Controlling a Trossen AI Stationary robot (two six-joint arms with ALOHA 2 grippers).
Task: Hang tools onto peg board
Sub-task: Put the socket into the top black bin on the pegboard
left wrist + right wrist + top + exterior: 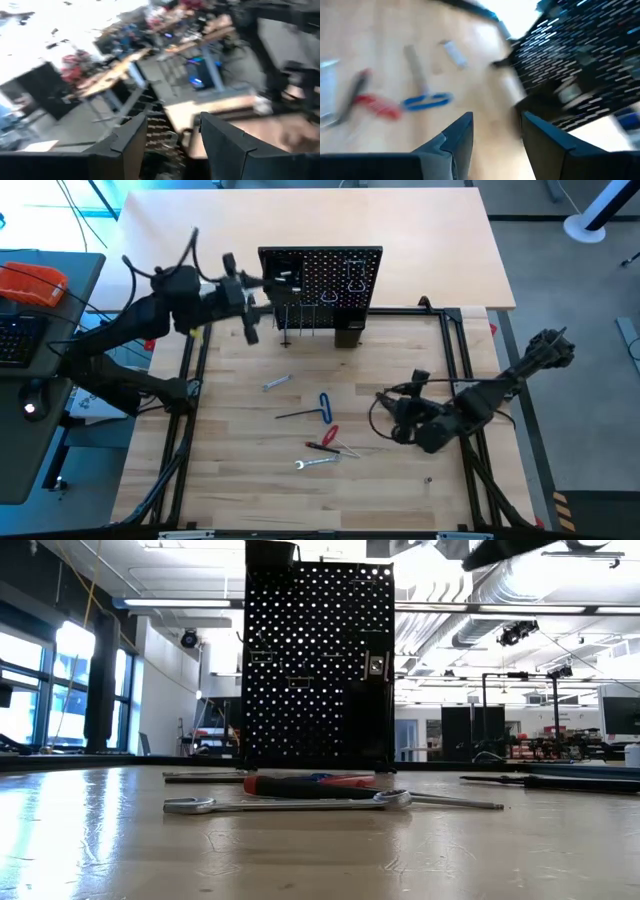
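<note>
left gripper [172, 137]: jaws parted, empty, by board [320, 280] | right gripper [495, 135]: jaws parted, empty, tools ahead | hex key [325, 406]: likely light, stiff, slick; grip blue handle

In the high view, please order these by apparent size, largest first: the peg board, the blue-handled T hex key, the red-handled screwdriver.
1. peg board
2. blue-handled T hex key
3. red-handled screwdriver
</note>
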